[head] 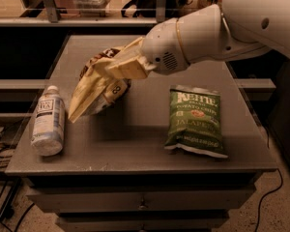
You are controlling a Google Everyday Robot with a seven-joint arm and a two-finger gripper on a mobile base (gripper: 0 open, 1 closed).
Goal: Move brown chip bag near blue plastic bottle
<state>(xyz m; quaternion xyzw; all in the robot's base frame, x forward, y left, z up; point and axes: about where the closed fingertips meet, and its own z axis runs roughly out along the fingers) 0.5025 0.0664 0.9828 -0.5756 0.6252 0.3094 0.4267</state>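
The gripper (97,90) is hanging over the left half of the table (135,146), reaching in from the arm at upper right. It is releasing the brown bag (115,92): the pale fingers (84,100) are opening on either side of the bag, and the crumpled foil is bulging out below and to the left of them. The bag is tilting down to the left and appears to be riding clear of the surface, judging by the shadow lying directly beneath the gripper. Carrying it raised is probably keeping the foil from dragging or snagging on the tabletop.

The bottle (48,121) is lying on its side down and to the left of the gripper, near the lower fingertip but apart from it, with its cap pointing away from the camera. A bottle lying like this can roll, so the bag should be coming down beside it, not against it.

The green bag (195,121) is lying flat well to the right of the gripper, outside the line to the bottle, so it is not obstructing anything.

Judged state: transport is well along, and the bag is already approaching the bottle. What is remaining is finishing the release.
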